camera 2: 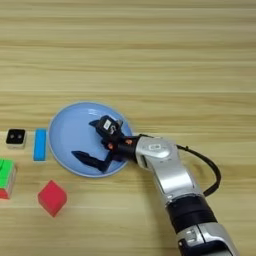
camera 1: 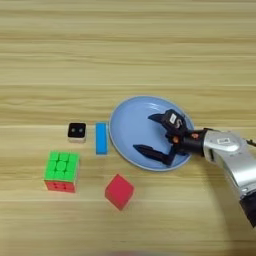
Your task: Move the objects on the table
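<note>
A small red cube (camera 1: 119, 191) lies on the tan wooden table (camera 1: 125, 50), in front of a blue plate (camera 1: 131, 129). To its left stands the larger puzzle cube (camera 1: 62, 170), green on top with a red side facing me. My right gripper (camera 1: 144, 133) hangs over the plate, its two black fingers spread wide apart and nothing between them. One fingertip (camera 1: 139, 148) is near the plate's front, the other (camera 1: 152, 118) nearer its back. The silver forearm (camera 2: 165, 170) comes in from the lower right.
A flat blue bar (camera 1: 101, 138) lies just left of the plate. Left of it sits a small black and white block (camera 1: 76, 131). A black cable (camera 2: 210, 167) loops beside the forearm.
</note>
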{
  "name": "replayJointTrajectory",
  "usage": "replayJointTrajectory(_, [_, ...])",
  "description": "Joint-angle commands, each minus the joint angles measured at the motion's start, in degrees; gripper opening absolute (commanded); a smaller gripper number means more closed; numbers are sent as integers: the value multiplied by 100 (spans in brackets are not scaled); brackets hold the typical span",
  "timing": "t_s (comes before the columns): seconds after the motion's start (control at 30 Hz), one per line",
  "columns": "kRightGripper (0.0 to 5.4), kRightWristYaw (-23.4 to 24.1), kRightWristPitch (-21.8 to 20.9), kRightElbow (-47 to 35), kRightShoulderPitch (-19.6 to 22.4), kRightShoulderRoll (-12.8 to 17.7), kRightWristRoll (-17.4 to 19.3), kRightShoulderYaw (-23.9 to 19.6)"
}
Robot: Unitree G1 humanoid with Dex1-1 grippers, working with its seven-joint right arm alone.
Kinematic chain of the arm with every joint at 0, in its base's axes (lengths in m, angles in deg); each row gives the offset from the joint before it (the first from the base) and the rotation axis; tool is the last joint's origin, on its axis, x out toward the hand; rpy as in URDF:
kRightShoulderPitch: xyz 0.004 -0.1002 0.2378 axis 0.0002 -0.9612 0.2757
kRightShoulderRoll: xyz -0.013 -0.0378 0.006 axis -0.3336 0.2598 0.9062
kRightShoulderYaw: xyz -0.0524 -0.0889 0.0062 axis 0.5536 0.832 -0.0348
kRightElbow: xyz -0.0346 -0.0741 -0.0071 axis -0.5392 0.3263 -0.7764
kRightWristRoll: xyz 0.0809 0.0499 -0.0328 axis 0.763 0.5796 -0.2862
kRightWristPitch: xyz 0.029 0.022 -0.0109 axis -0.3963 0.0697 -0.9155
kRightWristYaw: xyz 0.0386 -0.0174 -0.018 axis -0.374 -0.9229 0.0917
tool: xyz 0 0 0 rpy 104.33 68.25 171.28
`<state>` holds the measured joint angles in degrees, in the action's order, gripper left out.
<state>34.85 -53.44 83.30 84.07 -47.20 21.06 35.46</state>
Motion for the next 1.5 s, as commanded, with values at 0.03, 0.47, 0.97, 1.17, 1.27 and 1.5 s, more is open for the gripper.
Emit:
replayJointTrajectory(0.03, [539,17,-4,-242,22,335,-65,-55])
replayJointTrajectory(0.47, [539,-165,87,-742,-425,651,3,-125])
replayJointTrajectory(0.97, [539,-643,-34,-1019,-783,948,136,-53])
replayJointTrajectory(1.17, [539,-776,-98,-1029,-806,1023,143,-15])
replayJointTrajectory(1.27, [539,-855,-136,-1048,-828,1076,153,-7])
replayJointTrajectory(1.5, [539,-1015,-182,-1065,-827,1154,192,-8])
